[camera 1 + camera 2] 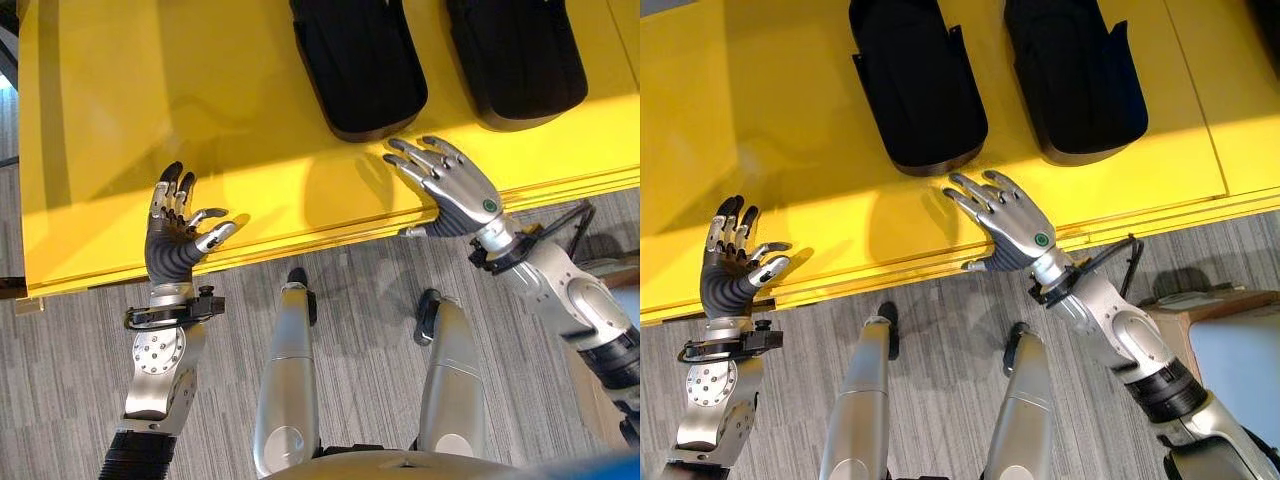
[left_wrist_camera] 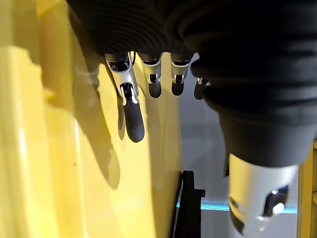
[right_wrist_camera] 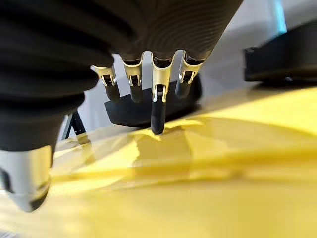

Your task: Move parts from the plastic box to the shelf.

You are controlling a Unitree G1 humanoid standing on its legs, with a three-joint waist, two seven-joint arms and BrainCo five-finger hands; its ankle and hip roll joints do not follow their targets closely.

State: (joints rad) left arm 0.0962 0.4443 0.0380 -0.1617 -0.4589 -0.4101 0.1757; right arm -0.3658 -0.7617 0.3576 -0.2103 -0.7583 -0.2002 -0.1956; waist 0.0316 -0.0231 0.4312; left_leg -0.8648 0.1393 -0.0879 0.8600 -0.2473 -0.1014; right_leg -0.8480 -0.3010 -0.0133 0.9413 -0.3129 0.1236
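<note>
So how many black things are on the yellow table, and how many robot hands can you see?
Black bins: 2, left bin and right bin, both on the yellow table
Robot hands: 2, left hand and right hand, both open and empty
Total: 4

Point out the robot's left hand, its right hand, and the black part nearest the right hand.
left hand [image 1: 172, 248], left eye view, on the dark ribbed palm.
right hand [image 1: 462, 190], left eye view, on the silver back of the hand.
black part [image 1: 358, 62], left eye view, on its dark top surface.
</note>
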